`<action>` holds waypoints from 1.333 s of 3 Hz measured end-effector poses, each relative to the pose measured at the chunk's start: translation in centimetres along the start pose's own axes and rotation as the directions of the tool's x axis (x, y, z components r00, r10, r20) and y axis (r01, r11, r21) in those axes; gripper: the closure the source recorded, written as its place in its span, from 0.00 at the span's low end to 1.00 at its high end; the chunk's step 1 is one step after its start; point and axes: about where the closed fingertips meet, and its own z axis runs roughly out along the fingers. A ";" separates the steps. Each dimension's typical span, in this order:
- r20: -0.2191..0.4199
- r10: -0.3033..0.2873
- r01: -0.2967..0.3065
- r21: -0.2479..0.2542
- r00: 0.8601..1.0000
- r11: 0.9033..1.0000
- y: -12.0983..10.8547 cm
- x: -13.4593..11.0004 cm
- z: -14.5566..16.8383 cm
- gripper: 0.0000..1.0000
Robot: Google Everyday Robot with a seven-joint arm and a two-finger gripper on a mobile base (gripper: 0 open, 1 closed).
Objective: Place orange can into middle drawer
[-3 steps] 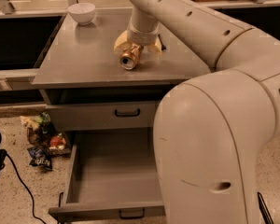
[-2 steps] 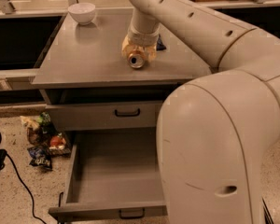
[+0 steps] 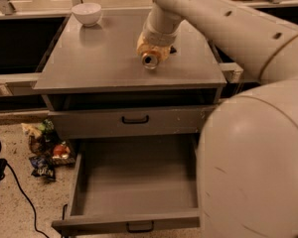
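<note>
End effector [image 3: 152,47] clasping shiny-ended orange can [image 3: 150,58], boxy gray middle drawer [image 3: 139,180]

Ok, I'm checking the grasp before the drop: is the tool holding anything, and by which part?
The tool, above the cabinet top, appears to hold the orange can around its body; its shiny end is free.

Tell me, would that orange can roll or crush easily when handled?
Probably rolls: the orange can is on its side, round end toward the camera, under the end effector over the cabinet top. Thin walls likely dent; small, so probably light.
</note>
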 end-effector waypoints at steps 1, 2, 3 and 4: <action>0.087 -0.019 0.030 -0.127 0.996 0.992 -0.1 0.1 -4.2 1.00; 0.102 -0.031 0.046 -0.142 0.994 0.989 -0.5 -0.1 -4.6 1.00; 0.090 -0.076 0.089 -0.155 0.993 0.984 0.0 0.4 -4.5 1.00; 0.130 -0.230 0.251 -0.183 0.964 0.950 2.4 3.3 -7.2 1.00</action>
